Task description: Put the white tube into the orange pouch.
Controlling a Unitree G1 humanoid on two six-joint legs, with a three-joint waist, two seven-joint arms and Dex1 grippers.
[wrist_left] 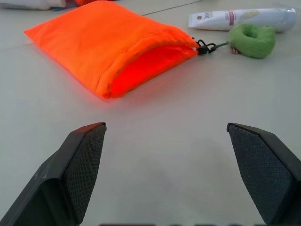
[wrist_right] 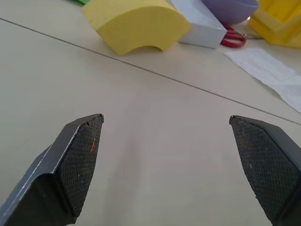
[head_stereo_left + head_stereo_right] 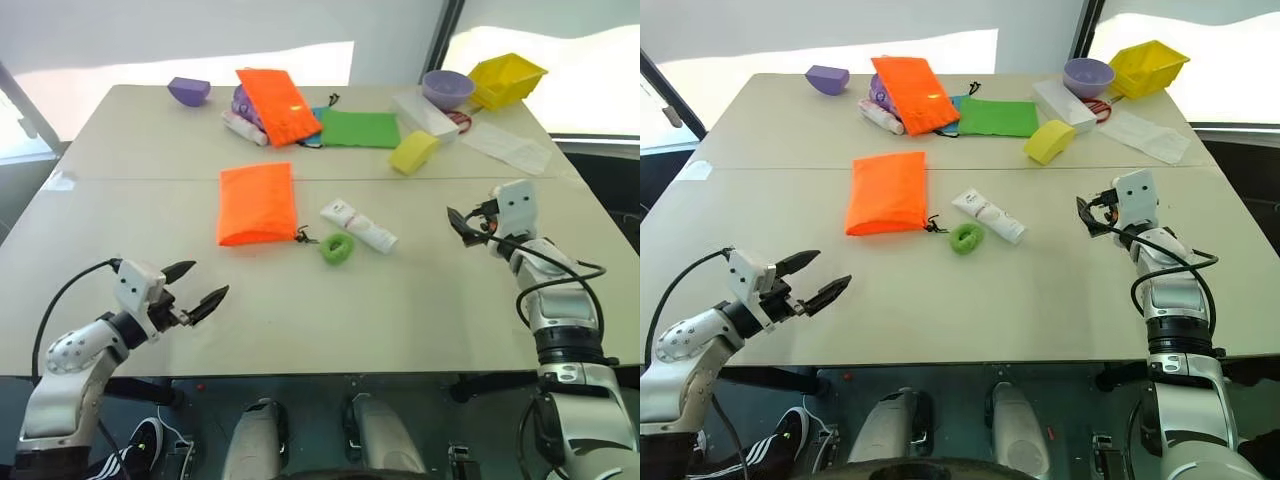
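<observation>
Approach stage: both claws, left (image 3: 196, 285) and right (image 3: 462, 223), fully open (empty). Next: grasp white tube (image 3: 359, 225) right of orange pouch (image 3: 257, 203).

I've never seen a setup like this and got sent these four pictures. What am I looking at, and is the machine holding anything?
It is a two-armed robot at a pale table. Two pictures look down from cameras in its head; the other two come from cameras on its wrists, looking out between the black jaws.

The left gripper and right gripper both stand open and hold nothing.

In the middle of the table lie an orange pouch, its mouth gaping toward the left wrist camera, a white tube and a small green ring beside the tube. Further back are a second orange pouch, a green pouch, a yellow foam block, a purple block, a purple bowl and a yellow bin.
</observation>
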